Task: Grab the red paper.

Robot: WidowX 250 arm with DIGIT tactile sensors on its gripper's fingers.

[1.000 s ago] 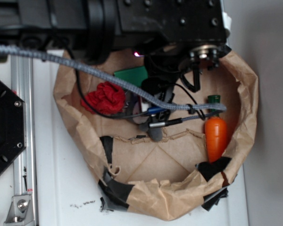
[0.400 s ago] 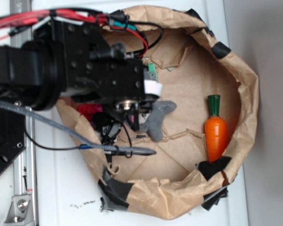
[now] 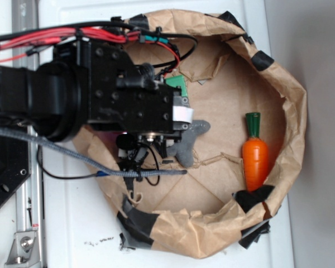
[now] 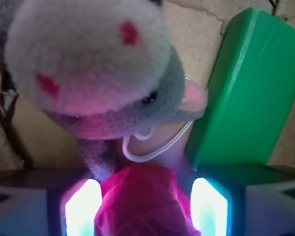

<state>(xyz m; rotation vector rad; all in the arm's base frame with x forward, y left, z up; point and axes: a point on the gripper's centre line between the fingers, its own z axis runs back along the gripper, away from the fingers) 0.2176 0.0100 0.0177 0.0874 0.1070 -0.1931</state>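
Item: crumpled bright red paper wad, lying directly between the black gripper fingers, which stand apart either side of it; grey plush toy just beyond

You see the red paper glowing magenta-pink, a grey plush toy with pale muzzle and pink spots, a green block, an orange carrot with a dark green top, and brown paper lining.

The arm is a blocky matte-black body studded with round screws, trailing red wires, a grey braided cable and thin black leads.
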